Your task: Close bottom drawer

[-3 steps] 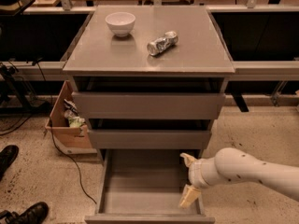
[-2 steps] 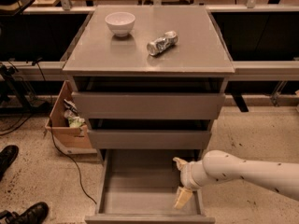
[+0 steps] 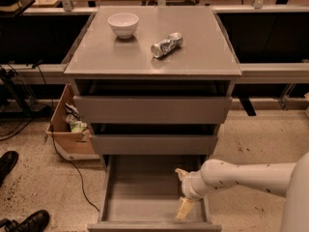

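Camera view, single entry.

A: We log the bottom drawer [image 3: 140, 190] pulled well out past the front edge of the tabletop [image 3: 198, 59], tray bare. The gripper [image 3: 182, 193] sits inside the tray at its right wall, below the tabletop's front edge, right of centre. Its fingers are spread and hold nothing.

B: Risk?

A: We judge that a push from inside the tray could trap the fingers under the middle drawer [image 3: 153, 144] as the tray slides in. Pushing so far right may also skew the drawer on its runners and jam it. A hard shove could roll the crushed can [image 3: 167, 44].

B: Counts?

A: Three drawers: top drawer [image 3: 152, 109] and middle both slightly proud, bottom open. One white bowl [image 3: 123, 24] near the back left corner, one can mid-tabletop slightly towards the front edge, one cardboard box [image 3: 67, 129] left of the cabinet, two shoes [image 3: 33, 220] on the floor.
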Robot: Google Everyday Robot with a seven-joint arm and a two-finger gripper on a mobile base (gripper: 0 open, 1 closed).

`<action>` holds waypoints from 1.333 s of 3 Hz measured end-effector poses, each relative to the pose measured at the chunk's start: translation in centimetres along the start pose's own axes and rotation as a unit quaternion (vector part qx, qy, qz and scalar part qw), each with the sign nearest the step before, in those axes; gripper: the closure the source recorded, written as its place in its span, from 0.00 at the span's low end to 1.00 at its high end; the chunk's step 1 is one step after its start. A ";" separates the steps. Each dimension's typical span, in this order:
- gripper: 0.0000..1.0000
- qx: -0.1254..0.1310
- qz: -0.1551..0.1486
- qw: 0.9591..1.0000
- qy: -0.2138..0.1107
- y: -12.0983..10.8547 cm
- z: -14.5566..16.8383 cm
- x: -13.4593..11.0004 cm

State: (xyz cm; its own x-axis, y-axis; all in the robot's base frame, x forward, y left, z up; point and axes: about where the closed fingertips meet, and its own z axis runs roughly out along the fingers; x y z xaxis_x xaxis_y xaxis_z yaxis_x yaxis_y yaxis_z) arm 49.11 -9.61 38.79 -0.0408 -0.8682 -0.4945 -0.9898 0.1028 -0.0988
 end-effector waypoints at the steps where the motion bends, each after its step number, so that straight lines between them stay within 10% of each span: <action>1: 0.00 -0.001 0.007 1.000 0.013 1.1 2.9 2.1; 4: 0.00 -0.011 0.035 0.998 0.043 2.6 14.6 10.4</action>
State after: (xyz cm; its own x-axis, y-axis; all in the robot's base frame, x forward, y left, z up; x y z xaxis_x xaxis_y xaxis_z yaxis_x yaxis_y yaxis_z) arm 48.09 -11.32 20.80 -0.1209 -0.8974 -0.4243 -0.9867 0.1555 -0.0478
